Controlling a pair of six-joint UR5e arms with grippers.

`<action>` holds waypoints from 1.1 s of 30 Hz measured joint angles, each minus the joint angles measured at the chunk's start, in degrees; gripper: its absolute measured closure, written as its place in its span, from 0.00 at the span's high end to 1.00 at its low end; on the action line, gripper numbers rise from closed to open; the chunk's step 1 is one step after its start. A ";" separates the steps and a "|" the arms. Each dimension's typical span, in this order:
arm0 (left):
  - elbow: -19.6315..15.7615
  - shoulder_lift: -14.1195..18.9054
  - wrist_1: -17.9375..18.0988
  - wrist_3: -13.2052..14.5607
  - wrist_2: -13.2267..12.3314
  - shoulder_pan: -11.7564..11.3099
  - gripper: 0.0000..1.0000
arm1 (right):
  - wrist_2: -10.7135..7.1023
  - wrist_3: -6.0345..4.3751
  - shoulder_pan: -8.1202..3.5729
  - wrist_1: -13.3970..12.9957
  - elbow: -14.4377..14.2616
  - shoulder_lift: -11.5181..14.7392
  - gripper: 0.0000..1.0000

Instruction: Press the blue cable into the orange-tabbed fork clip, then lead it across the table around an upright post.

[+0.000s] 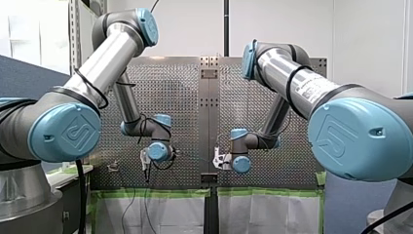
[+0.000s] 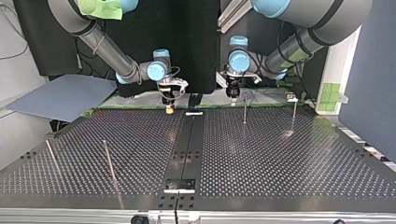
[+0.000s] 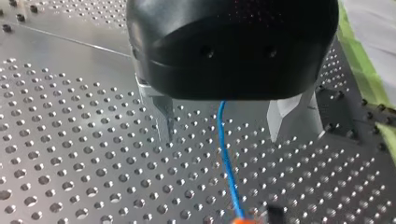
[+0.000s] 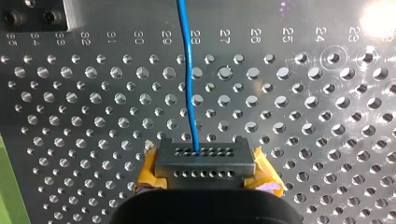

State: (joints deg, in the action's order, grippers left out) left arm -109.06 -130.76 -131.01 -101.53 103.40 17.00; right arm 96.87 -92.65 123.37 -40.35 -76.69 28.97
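Inspecting the left wrist view: my left gripper (image 3: 220,135) has its metal fingers (image 3: 161,116) spread wide above the perforated bench (image 3: 70,163). The blue cable (image 3: 227,161) comes out from under the gripper body and runs between the two fingers, touching neither. It reaches an orange tab (image 3: 241,220) ahead of them, seen only in part. Whether the cable is seated in a clip there cannot be told.

Right wrist view: my right gripper (image 4: 205,163) shows yellow pads (image 4: 148,170) on either side of a dark block (image 4: 205,156) pierced by two rows of small holes. The pads press against the block's ends, clamping it. The cable meets the block's upper face near its middle and runs straight ahead over the bench.

Top view: both grippers hang at the far edge of the bench, apart from each other, my right at the view's left and my left at the view's right. An upright post (image 2: 244,111) stands near my left gripper, and a second post (image 2: 294,114) stands further toward the view's right. Two more posts (image 2: 108,161) stand in the view's left half, well apart from both grippers. The cable is too thin to trace here.
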 joint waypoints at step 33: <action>5.47 -3.78 -3.21 1.21 -1.53 -0.83 1.00 | -0.03 0.00 0.15 0.33 0.01 0.00 0.00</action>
State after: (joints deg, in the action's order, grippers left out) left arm -103.59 -134.54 -134.22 -100.32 101.87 16.17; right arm 96.84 -92.66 123.52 -40.03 -76.68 28.97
